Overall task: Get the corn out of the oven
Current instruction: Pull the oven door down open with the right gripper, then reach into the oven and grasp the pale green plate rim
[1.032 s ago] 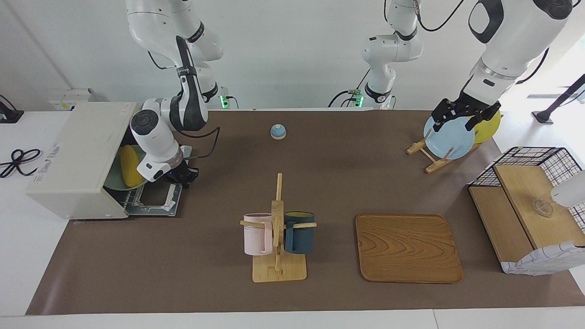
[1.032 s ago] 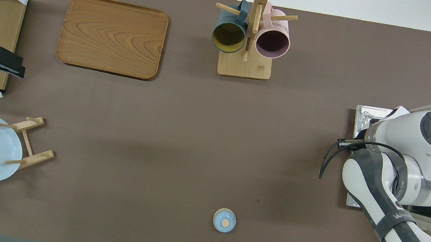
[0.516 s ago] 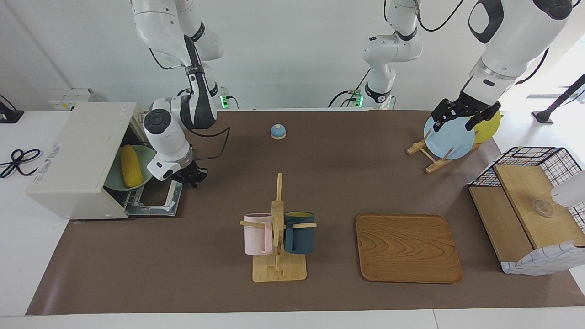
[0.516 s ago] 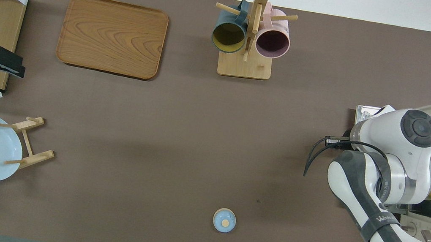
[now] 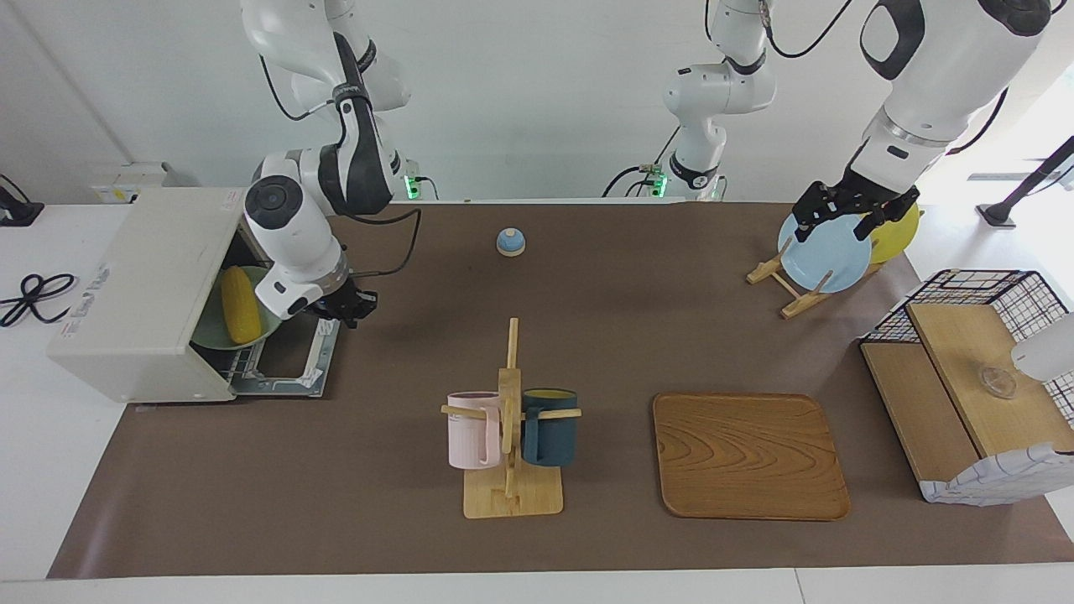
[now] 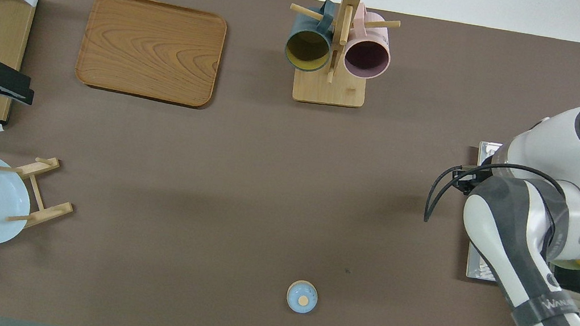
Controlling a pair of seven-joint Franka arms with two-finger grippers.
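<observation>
Cream oven (image 5: 138,289) at right arm's end of table, door (image 5: 285,365) dropped open. Yellow corn (image 5: 237,304) on green plate (image 5: 210,329) inside, on rack — untouched. Right gripper (image 5: 351,308) pressed shut, empty, raised over open door's edge, just beside corn but apart from it. Left gripper (image 5: 846,220) spread wide, waiting high beside wooden shelf at left arm's end — clear of blue plate.
</observation>
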